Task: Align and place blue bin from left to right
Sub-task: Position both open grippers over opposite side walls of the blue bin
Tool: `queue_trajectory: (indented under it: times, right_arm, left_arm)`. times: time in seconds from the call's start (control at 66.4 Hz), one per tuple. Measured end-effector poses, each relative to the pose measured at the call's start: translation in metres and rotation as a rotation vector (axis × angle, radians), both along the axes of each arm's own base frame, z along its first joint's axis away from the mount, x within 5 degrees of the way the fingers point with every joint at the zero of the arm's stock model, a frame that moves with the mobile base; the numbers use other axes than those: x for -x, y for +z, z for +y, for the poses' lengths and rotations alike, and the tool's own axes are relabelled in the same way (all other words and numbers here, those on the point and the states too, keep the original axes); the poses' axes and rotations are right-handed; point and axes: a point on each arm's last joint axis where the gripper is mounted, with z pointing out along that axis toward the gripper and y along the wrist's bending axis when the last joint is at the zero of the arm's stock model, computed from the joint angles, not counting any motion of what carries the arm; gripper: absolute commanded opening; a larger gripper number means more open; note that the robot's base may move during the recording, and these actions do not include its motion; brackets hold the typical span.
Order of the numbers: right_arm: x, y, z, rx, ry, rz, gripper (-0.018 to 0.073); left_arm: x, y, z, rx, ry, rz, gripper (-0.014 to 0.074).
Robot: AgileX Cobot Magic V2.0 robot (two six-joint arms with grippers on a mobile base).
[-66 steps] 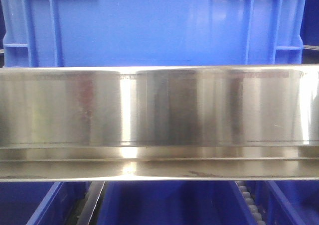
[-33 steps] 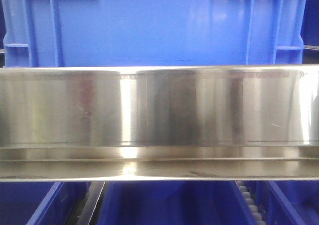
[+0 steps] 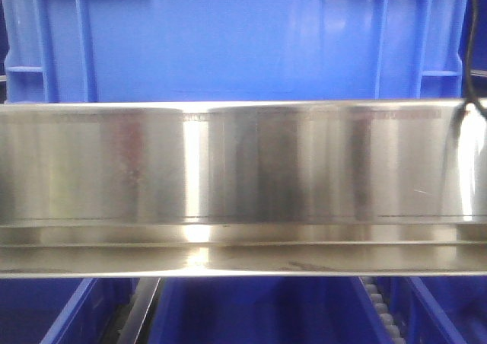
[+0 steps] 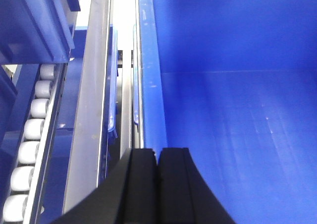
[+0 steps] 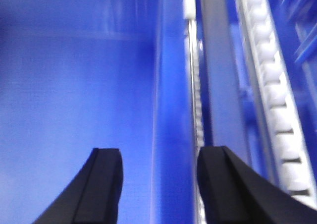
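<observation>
Two black grippers show, one in each wrist view. The left gripper (image 4: 158,157) has its fingers pressed together with nothing between them, and it sits above the left rim of the large bright-blue rigid plastic bin (image 4: 237,135), whose smooth floor spreads out to the right. Left of that rim runs a grey metal rail (image 4: 91,110), and beyond it a row of white plastic rollers (image 4: 29,130).

The right gripper (image 5: 159,157) has its fingers spread apart, one on each side of the bin's (image 5: 64,85) right wall in the picture. This view is blurred, so I cannot tell whether either finger touches the wall. More white rollers (image 5: 277,110) run along the right.

From the front, the bin's (image 3: 228,39) glossy side wall with its raised corner ribs fills the top of the picture, behind a wide brushed-steel band (image 3: 243,169). A thin dark cable (image 3: 472,47) hangs at the right edge.
</observation>
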Motion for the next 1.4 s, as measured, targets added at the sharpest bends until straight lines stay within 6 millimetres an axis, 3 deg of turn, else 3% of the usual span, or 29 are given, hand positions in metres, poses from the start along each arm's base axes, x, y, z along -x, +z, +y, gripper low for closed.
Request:
queue_trajectory:
  times: [0.406,0.737,0.828,0.933,0.993,1.4]
  right_arm:
    - [-0.008,-0.003,-0.012,0.006,-0.041,0.017,0.0252]
    - [-0.007,-0.004,-0.011,-0.004,-0.039,0.03,0.0252]
    - [-0.007,-0.004,-0.011,-0.004,-0.039,0.03,0.0252]
    - [-0.007,-0.004,-0.011,-0.006,-0.039,0.031,0.0252]
    - [-0.007,-0.004,-0.011,-0.007,-0.038,0.032,0.0252]
    - [-0.008,-0.004,-0.01,-0.014,-0.036,0.023,0.0252]
  left_arm:
    - [0.001,-0.001,0.001,-0.006,0.006,0.022,-0.0111]
    - [0.001,-0.002,0.001,-0.006,0.007,0.024,-0.0099]
    - [0.001,-0.003,0.001,-0.007,0.008,0.028,0.0015]
    - [0.0,-0.005,0.001,-0.011,0.01,0.041,0.0237]
    - [-0.001,-0.007,0.0,-0.011,0.014,0.051,0.0311]
    - [-0.014,-0.024,-0.004,-0.009,0.05,0.086,0.0316]
